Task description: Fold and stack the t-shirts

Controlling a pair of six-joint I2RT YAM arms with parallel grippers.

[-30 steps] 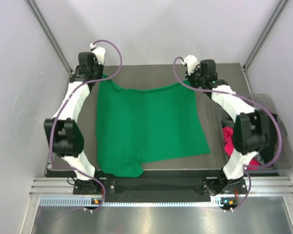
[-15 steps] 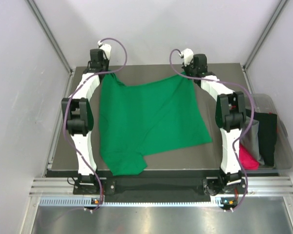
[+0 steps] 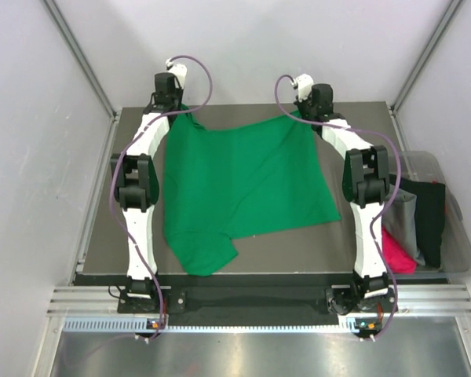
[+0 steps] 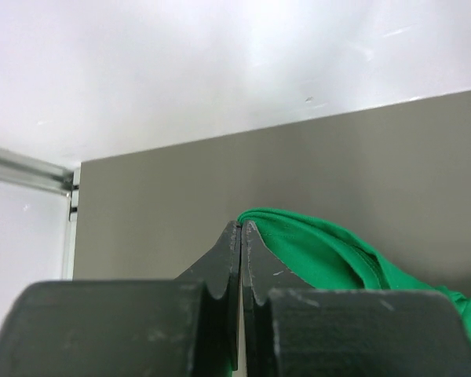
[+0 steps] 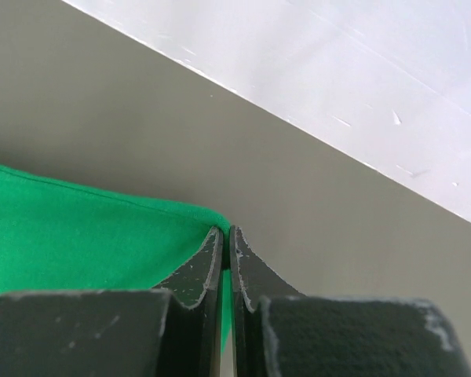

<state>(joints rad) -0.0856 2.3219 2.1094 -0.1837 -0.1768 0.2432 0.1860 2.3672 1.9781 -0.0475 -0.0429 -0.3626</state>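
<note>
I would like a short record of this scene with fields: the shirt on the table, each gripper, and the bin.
shirt: green shirt, spread on the table, near left part bunched
left gripper: shut on the shirt's far left corner
right gripper: shut on the shirt's far right corner
bin: right of the table, holds pink garment, grey garment, black garment

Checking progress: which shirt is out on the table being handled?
The green t-shirt, pinched at its far corners by the left gripper and right gripper; the pink shirt, black shirt and grey shirt sit in the bin.
</note>
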